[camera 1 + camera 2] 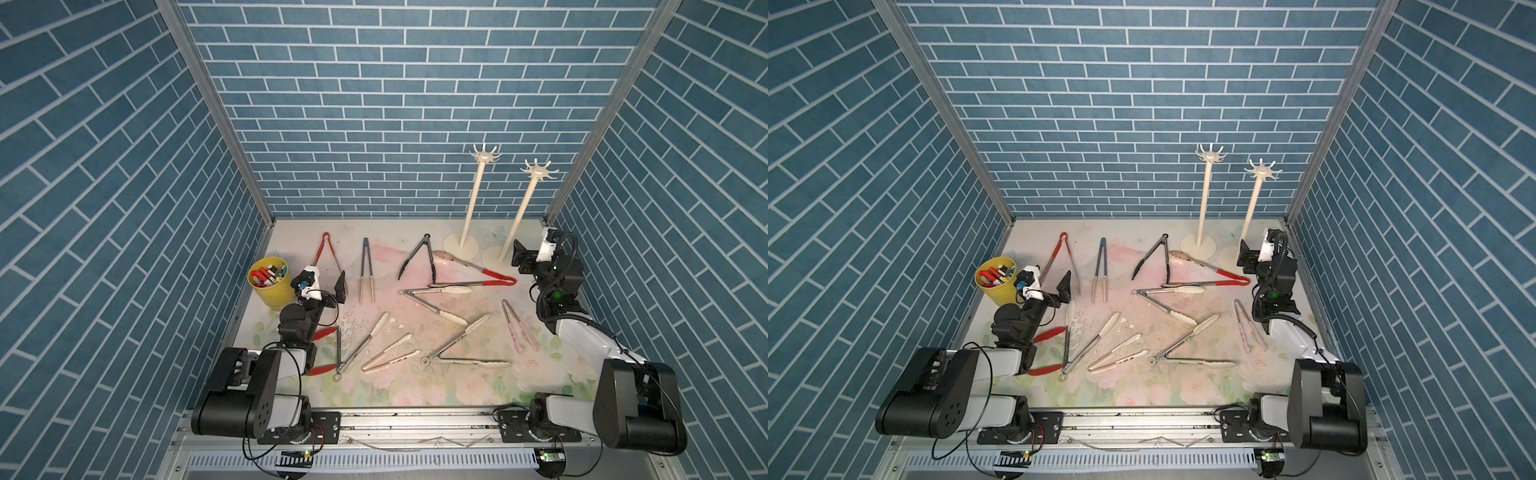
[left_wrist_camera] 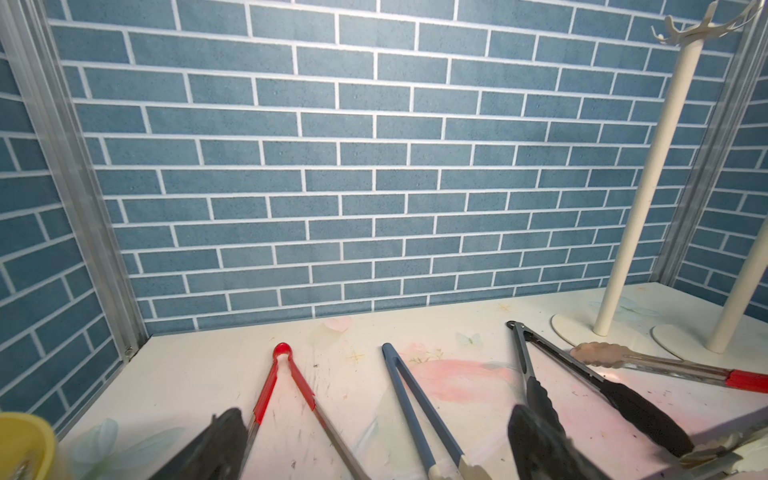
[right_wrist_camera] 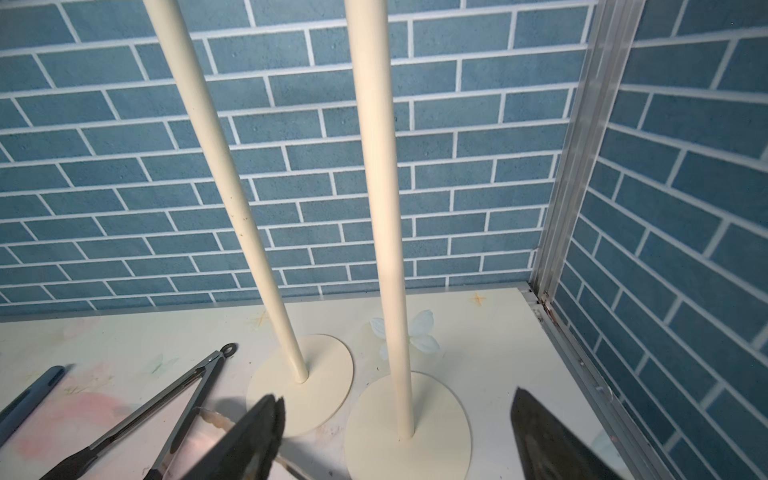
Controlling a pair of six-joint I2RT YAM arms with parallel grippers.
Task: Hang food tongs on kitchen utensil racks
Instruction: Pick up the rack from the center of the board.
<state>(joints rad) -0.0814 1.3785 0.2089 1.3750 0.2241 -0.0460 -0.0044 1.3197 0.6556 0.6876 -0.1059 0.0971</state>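
Scattered flat across the floral desk (image 1: 415,395) in both top views: the food tongs (image 1: 432,306), with the two utensil racks (image 1: 473,199) upright in the far right corner. Beside the yellow cup (image 1: 272,291), the left hand (image 1: 322,291), spread wide and gripping nothing. From its wrist view, some of the tongs: red tongs (image 2: 266,390), blue tongs (image 2: 389,352), black-tipped tongs (image 2: 640,411), and at the right another red-handled pair and part of a pale-tipped one, plus one rack's hook crown at the frame's edge. Just beside the nearer rack's base, the right hand (image 1: 523,257), likewise spread and empty. From its wrist view, both poles and round bases, crowns cut off by the frame, and the nearer pole framed between the dark fingers (image 3: 266,424).
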